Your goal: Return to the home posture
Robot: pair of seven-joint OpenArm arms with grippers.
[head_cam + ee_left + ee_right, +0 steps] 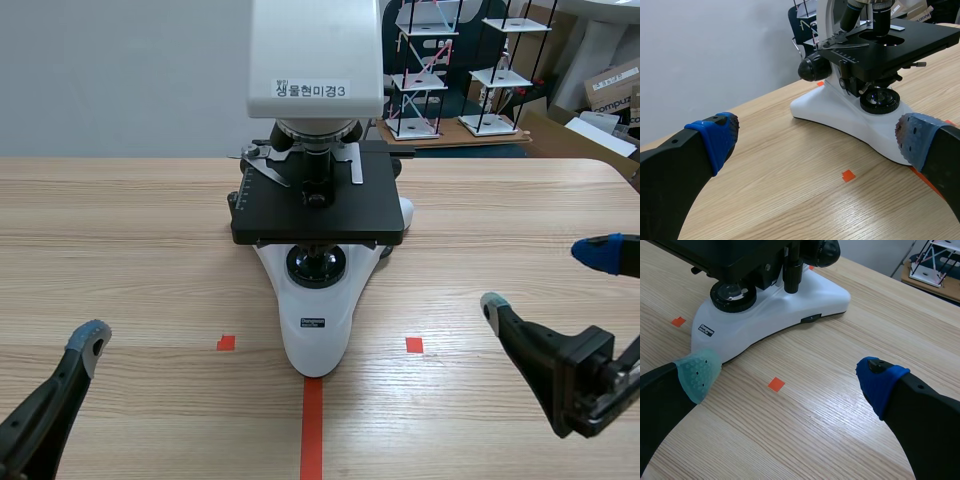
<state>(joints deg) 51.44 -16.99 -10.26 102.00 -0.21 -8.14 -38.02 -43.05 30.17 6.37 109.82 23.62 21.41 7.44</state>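
left gripper [815, 141]: fingers spread wide, nothing between them. Sits low at the near-left of the table [120, 250], well apart from the microscope [316, 200].
right gripper [547, 278]: also spread wide and empty. Low at the near-right, on the opposite side of the microscope and well apart from it.
microscope: upright at the table's middle, white base, black stage. The near tip of its base meets the far end of the tape line [312, 425]. Neither arm touches it.
tape squares [226, 343]: one to each side of the base tip, both uncovered.
done: looks like both arms are off the microscope, pulled to their own sides near the robot, and empty-handed. The pose is roughly symmetric, so I'd call it at or close to home.
left: at most a small settle of the joints. The frames don't define the exact home pose, so I can't confirm it's finished.
risk: low; there's a clear gap between each finger and the base.
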